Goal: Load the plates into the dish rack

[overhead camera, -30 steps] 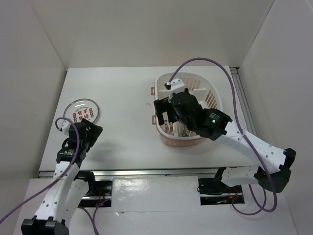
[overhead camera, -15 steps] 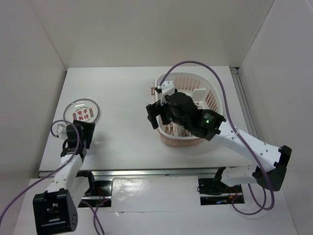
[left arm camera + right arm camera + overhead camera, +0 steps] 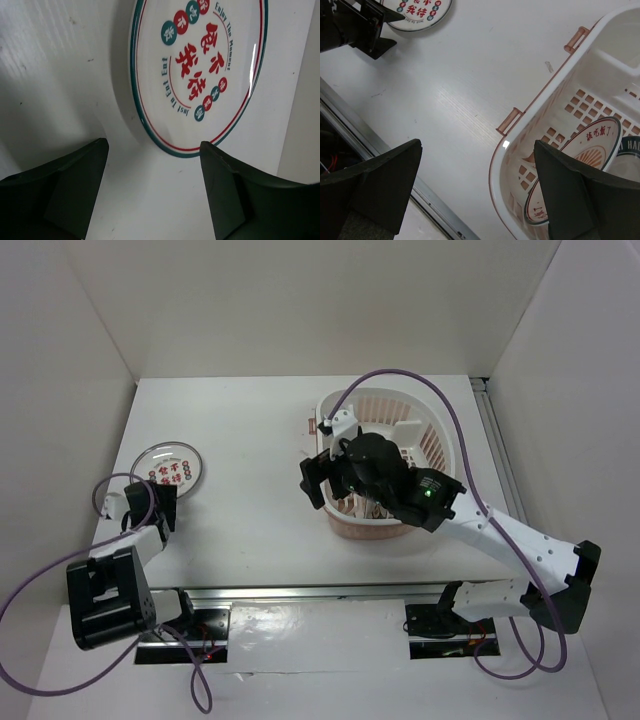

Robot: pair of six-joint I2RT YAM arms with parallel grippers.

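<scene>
At left of the overhead view, the red-marked plate lies flat on the surface, well apart from the dish rack.
Inside the rack stand the sunburst plate and the blue-lettered plate. Just short of the red-marked plate the left tool gapes empty, and the right tool hangs released at the rack's frame-left rim.

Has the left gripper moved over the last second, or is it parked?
Yes. The left gripper has shifted left toward the edge of the table, closing on the near rim of the red-marked plate, which has stayed put.
</scene>
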